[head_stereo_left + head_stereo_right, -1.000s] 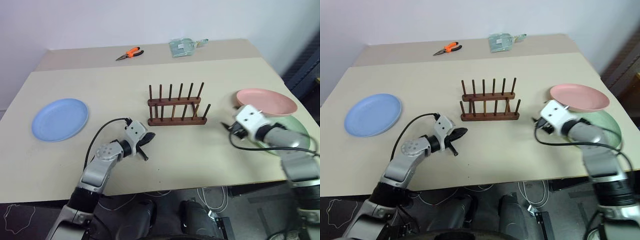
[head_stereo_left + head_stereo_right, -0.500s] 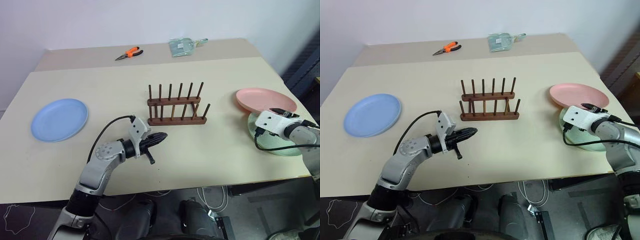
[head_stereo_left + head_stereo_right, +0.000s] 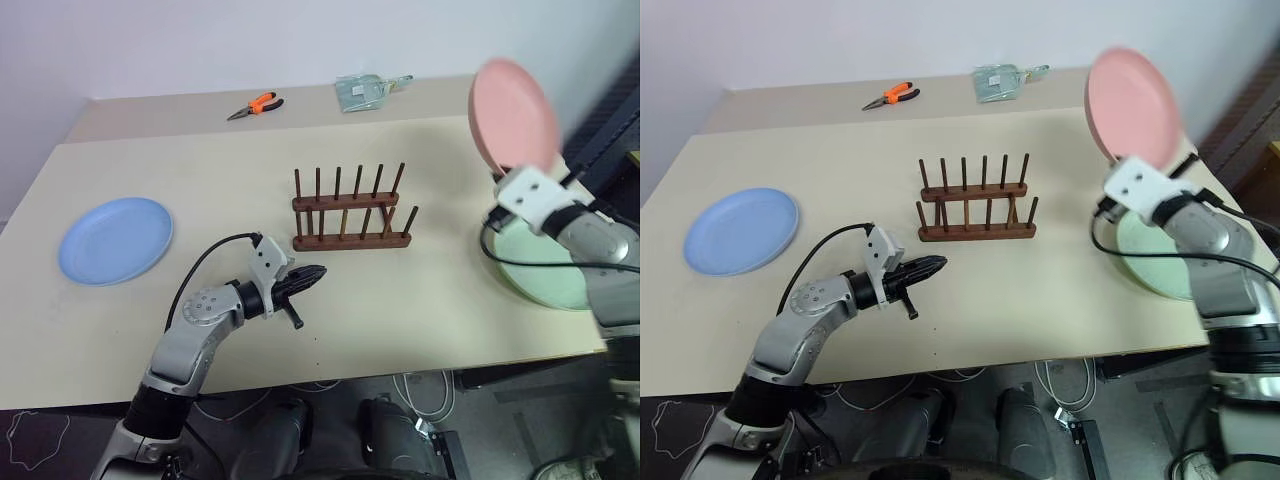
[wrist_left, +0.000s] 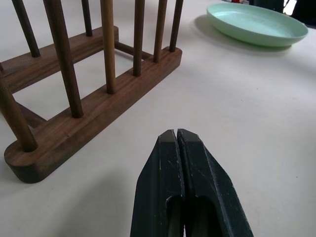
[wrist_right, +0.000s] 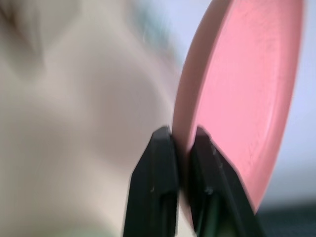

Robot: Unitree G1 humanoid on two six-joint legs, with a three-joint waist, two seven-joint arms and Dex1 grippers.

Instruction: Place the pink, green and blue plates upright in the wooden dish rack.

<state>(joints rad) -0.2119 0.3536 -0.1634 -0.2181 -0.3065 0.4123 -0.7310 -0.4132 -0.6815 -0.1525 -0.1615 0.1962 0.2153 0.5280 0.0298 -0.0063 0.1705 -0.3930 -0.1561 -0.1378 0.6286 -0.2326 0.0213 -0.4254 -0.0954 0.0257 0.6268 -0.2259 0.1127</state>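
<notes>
My right gripper (image 5: 180, 136) is shut on the lower rim of the pink plate (image 3: 512, 112), which stands nearly upright in the air over the table's right side. Below it, the green plate (image 3: 545, 268) lies flat on the table. At the far left lies the blue plate (image 3: 115, 238), also flat. The wooden dish rack (image 3: 350, 212) stands empty at the table's middle. My left gripper (image 3: 315, 272) is shut with nothing in it. It hovers just in front of the rack's left end (image 4: 98, 98), pointing along the table toward the right.
Orange-handled pliers (image 3: 258, 104) and a clear plastic packet (image 3: 368, 92) lie on the far strip of the table. The table's right edge runs close beside the green plate. Black cables trail from both wrists.
My right gripper has closed on the pink plate's rim, lifted it off the green plate and tipped it upright. The left gripper has risen a little and levelled out.
</notes>
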